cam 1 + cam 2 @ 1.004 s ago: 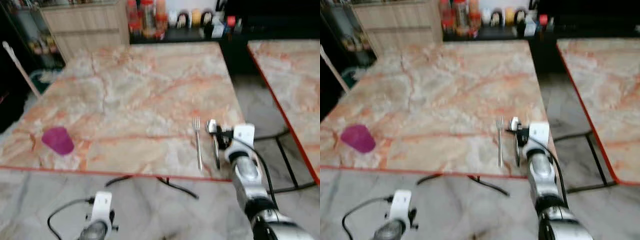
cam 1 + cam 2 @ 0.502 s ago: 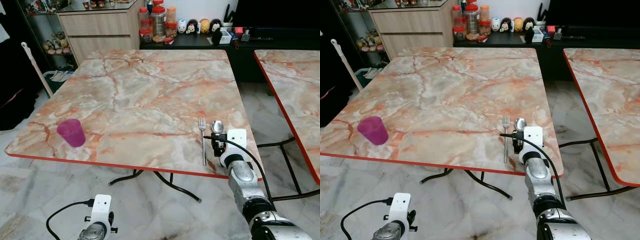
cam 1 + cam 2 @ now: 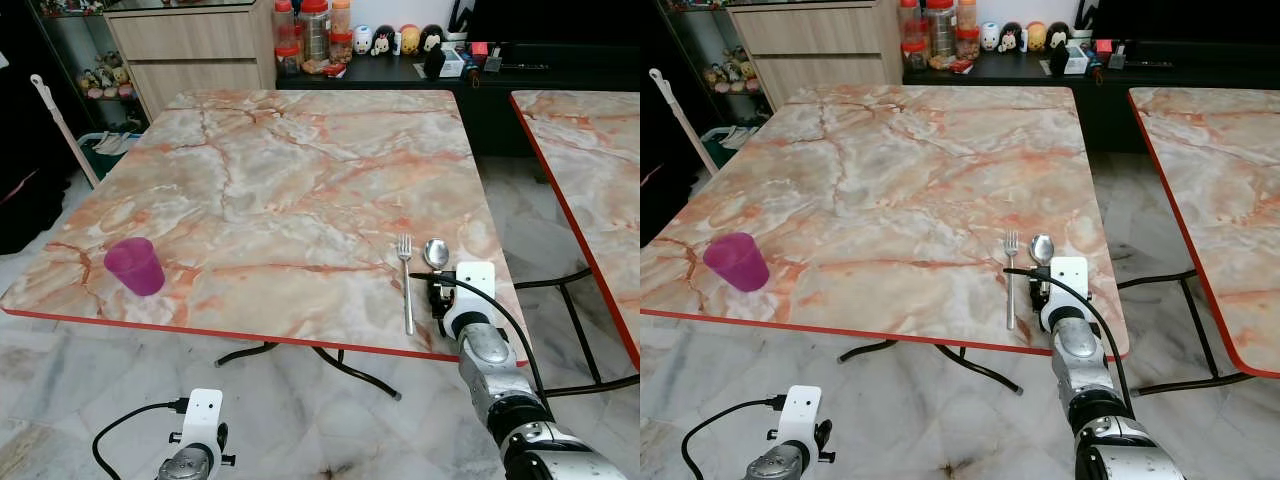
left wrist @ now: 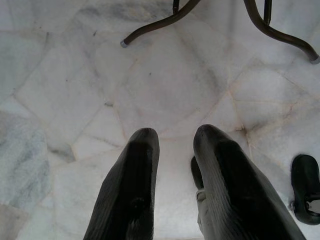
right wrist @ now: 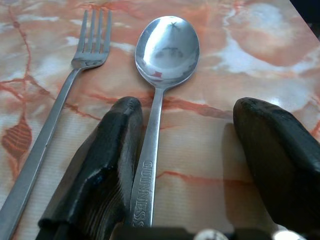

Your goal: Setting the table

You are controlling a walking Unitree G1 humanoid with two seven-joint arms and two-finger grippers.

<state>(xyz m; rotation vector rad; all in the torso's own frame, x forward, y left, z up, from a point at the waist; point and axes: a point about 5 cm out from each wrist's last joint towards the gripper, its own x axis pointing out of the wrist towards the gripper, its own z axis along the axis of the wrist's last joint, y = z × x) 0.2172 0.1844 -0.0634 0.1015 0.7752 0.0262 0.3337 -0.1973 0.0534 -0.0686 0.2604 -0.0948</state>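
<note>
A second marble-patterned table [image 3: 590, 170] with the same red edging is seen to the right, well apart from the main surface [image 3: 300, 190], and dark curved table legs [image 3: 330, 365] are seen on the pale marble floor [image 3: 890, 410] beneath. Behind the surface, a wooden cabinet [image 3: 190, 45] and a dark shelf carrying jars [image 3: 315, 30] and small figurines [image 3: 1000, 37] are lined up along the wall. A purple cup [image 3: 135, 266] is stood upright near the front left corner of the surface; what it contains cannot be told. A silver fork [image 5: 47, 120] and a silver spoon [image 5: 160, 85] are laid side by side, apart, near the front right corner, bowl and tines pointing away from the robot. The spoon is polished, with lettering stamped on its handle. The right claw [image 5: 200, 150] is rested low over the surface with its fingers spread wide; the spoon's handle is lain between them, just beside one finger [image 5: 107, 160], and nothing is gripped. The left claw [image 4: 172, 185] is hung idle over the floor, its fingers parted narrowly and holding nothing, with a black foot-like shape [image 4: 306, 187] seen nearby.
</note>
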